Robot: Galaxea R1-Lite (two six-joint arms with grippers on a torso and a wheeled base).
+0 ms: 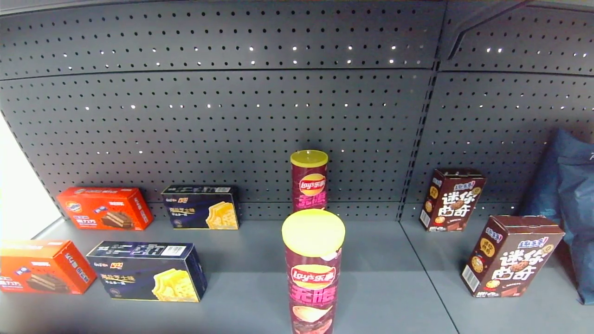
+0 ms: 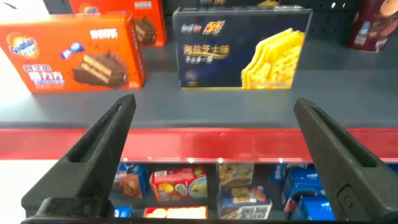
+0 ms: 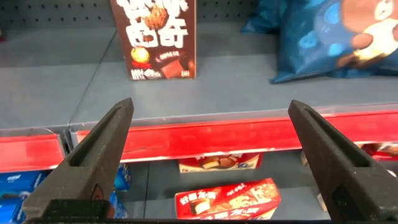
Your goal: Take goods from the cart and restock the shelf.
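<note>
Grey pegboard (image 1: 232, 116) backs the shelf (image 1: 380, 278) we are restocking, where goods stand two deep by kind, faces out to the aisle. Orange cake boxes (image 1: 104, 208) sit at left with dark blue cracker boxes (image 1: 148, 271) beside them, crisp cans (image 1: 309, 183) in the middle, brown cookie boxes (image 1: 510, 255) to the right and blue bags (image 1: 573, 204) at far right. Our left gripper (image 2: 214, 102) and right gripper (image 3: 211, 104) hang just off the red shelf rail (image 2: 205, 140), fingers spread wide with nothing between them, likely ready for a pick from the cart. Rows look loosely filled; the near can (image 1: 313, 269) would block a straight reach to the one behind.
</note>
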